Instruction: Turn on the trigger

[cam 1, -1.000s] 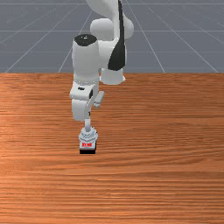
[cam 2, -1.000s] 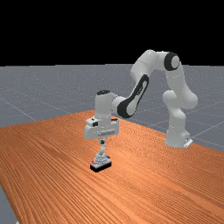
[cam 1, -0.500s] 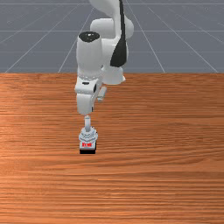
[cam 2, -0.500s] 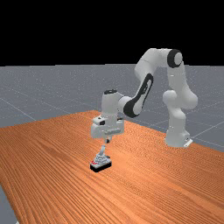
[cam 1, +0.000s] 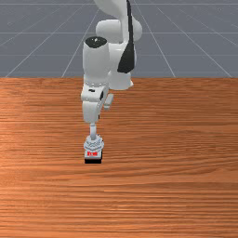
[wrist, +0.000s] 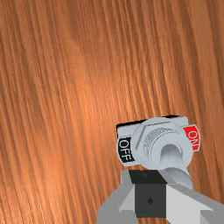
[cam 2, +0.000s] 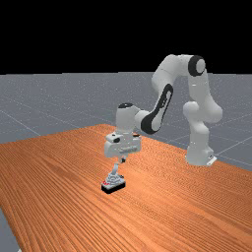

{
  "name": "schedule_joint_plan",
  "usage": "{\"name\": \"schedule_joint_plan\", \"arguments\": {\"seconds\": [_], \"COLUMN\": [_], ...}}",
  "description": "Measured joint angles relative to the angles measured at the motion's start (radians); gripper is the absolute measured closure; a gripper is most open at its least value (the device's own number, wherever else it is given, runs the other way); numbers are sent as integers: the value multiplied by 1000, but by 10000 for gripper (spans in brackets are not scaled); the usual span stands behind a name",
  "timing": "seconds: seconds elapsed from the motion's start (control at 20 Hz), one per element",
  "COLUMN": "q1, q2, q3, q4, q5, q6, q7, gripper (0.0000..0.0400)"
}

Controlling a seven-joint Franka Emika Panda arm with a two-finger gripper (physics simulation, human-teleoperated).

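In the far view, the pressed-together pincer (cam 2: pixel 123 160) hangs at one o'clock from the switch's (cam 2: pixel 113 185) lever (cam 2: pixel 115 169), probably apart.

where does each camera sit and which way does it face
Front view: across the table, facing and showing my arm, tilted down at the toggle switch.
Far view: farther off, looking across the table; the whole arm shows.
Wrist view: at the arm's end, looking down past my shut fingers at ON and OFF labels.
All three share the toggle switch.
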Motion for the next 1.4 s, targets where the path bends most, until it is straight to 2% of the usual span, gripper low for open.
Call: {"name": "schedule_joint_plan", "arguments": {"seconds": [0.05, 0.25, 0.3, 0.4, 0.5, 0.55, 0.6, 0.65, 0.7, 0.75, 0.8, 0.85, 0.9, 0.95, 1.25, 1.3, 1.4], "q1": [-14, -23, -5, -1, -10, -11, -8, 3, -15, 12, 15, -8, -6, 2, -4, -31, -36], "q2": [5, 24, 26, 19, -11, -16, -23, -9, -20, 1, 9, 3, 4, 12, 36, 35, 46], "q3": [14, 23, 5, 2, 9, 9, 5, -6, 14, -14, -17, 7, 6, 1, -19, 8, 20], "q4": [10, 21, 22, 29, -31, -38, -63, -32, -80, -24, -24, -62, -61, -34, 2, -25, 2], "q5": [36, 54, 15, 8, 10, 9, 17, 13, 32, 17, 19, 25, 22, 15, 27, 45, 58], "q6": [-9, -2, -1, -56, 17, 20, 74, 18, 147, 28, 34, 125, 118, 56, 41, 149, 170], "q7": [-22, -38, 0, 2, -37, -39, -11, 43, -19, 91, 104, 2, 8, 25, 73, -11, -18], "gripper": [400, 400, 400, 400, 400, 400, 400, 400, 400, 400, 400, 400, 400, 400, 400, 400, 400]}}
